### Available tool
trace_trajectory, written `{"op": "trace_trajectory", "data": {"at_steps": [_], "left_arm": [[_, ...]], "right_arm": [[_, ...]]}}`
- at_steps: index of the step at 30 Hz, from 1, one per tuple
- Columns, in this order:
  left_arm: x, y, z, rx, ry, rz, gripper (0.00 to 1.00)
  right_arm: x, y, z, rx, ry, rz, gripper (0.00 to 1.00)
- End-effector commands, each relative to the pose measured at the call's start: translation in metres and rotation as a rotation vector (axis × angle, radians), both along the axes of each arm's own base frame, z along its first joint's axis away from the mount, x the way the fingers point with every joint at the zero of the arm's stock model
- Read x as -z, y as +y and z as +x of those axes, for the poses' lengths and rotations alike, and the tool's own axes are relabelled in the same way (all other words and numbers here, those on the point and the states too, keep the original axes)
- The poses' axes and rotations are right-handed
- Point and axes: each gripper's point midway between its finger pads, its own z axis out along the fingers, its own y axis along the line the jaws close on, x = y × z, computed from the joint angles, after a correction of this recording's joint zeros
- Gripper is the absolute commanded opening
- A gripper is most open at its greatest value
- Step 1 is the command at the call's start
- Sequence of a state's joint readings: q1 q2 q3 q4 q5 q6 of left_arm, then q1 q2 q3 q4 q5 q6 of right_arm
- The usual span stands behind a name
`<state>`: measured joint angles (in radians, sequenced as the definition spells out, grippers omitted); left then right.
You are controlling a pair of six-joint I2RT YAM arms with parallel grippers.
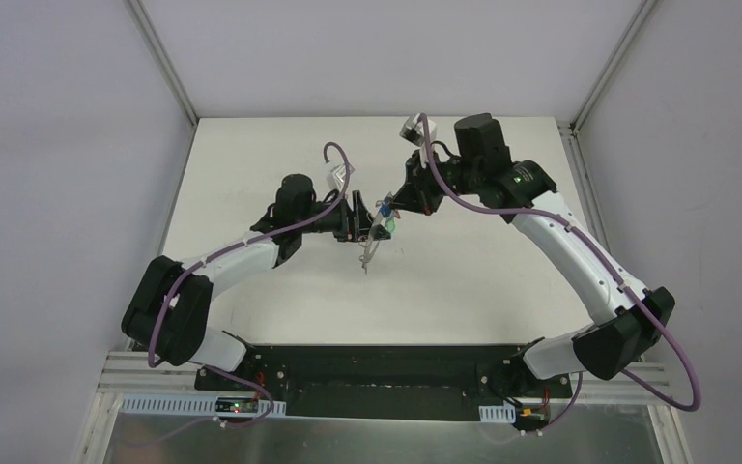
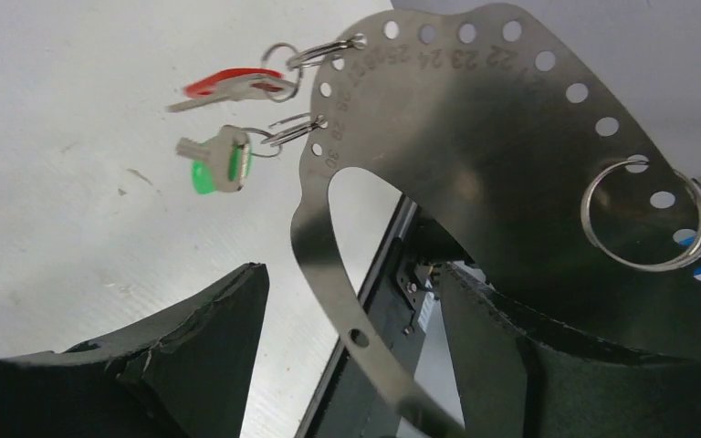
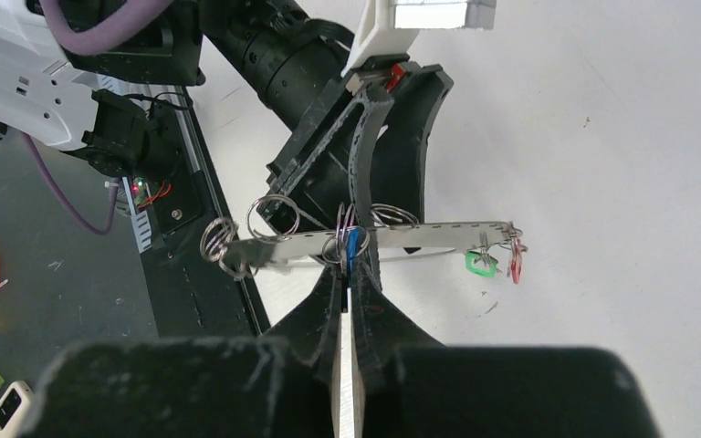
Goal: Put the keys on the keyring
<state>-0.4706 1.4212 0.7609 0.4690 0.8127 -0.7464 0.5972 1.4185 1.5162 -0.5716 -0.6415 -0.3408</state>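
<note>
Driving this remotely, so here's how it looks. Over the white table [image 1: 464,290] the left arm [image 1: 232,261] and right arm [image 1: 570,242] meet in mid-air. Between them hangs the keyring [image 2: 475,137], a wide flat grey-silver metal band punched with numbered holes.

The left gripper [image 2: 351,283] has its jaws spread, straddling the thin stretch of the band without visibly touching it. The right gripper [image 3: 350,265] is pressed together, pinching the blue-tagged key [image 3: 354,246] right against the band's edge.

I reckon the step is working that key's large wire split ring [image 2: 648,214] through a hole. It overlaps one, but I can't tell whether it's fully through.

To do it well, I'd:
- clamp the left jaws on a bare bit of band, away from the holes, so it can't swing
- keep the band edge-on to the right fingers
- feed slowly with no twisting, since the danglers will wobble

I can't make out a tray or box in any view, so the band is the only holder. Two nearby holes carry the red-tagged key [image 2: 228,87] and green-tagged key [image 2: 219,164], each on small wire loops [image 2: 278,57].
</note>
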Motion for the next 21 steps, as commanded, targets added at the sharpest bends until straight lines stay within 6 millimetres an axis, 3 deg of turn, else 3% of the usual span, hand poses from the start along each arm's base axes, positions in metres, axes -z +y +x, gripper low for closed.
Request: {"op": "trace_trajectory", "data": {"at_steps": [1,9,14,21], "left_arm": [[-0.025,-0.02,-0.006,0.076,-0.023,-0.079,0.7],[-0.008,-0.034,-0.004,0.089,0.088,-0.093,0.62],[-0.007,-0.042,0.004,0.09,0.144,-0.126,0.43],[-0.011,-0.035,0.001,0.068,0.11,-0.111,0.18]], "right_arm": [[-0.037,-0.002,-0.004,-0.014,-0.089,0.09,0.0],[-0.037,-0.007,-0.003,-0.007,-0.1,0.088,0.0],[-0.035,-0.01,-0.003,0.001,-0.1,0.085,0.0],[-0.027,-0.022,0.004,0.046,-0.123,0.064,0.0]]}}
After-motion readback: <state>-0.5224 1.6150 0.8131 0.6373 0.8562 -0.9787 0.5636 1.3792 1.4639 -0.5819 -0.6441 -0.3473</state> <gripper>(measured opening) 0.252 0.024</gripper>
